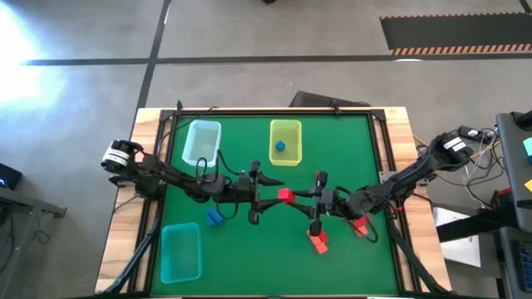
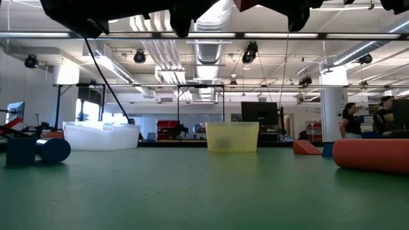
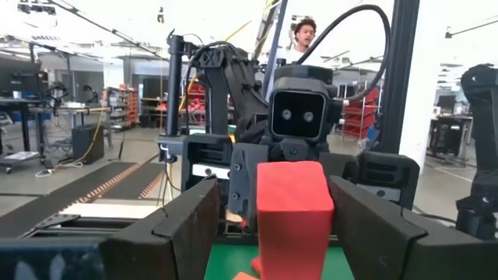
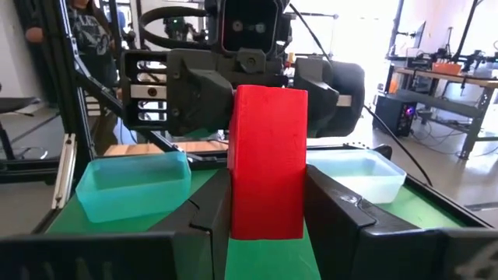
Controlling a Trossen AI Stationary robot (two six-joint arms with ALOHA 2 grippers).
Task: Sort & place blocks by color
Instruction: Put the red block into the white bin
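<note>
Clamping red block (image 1: pixel 285 196) in right jaws; straddling same block with left jaws, spread, not yet pinching. Meeting at table centre: reaching in with right gripper (image 1: pixel 298 198) from 3 o'clock, with left gripper (image 1: pixel 273 198) from 9 o'clock. Probably handing over, direction unclear. Next: closing receiving jaws before loosening the others, then carrying to tray. Avoiding yellow tray (image 1: pixel 285 126) at 12 o'clock, already holding blue block (image 1: pixel 280 146).

One red block (image 1: pixel 285 196) is held aloft mid-table (others: blue (image 1: pixel 280 146) in the yellow tray).
</note>
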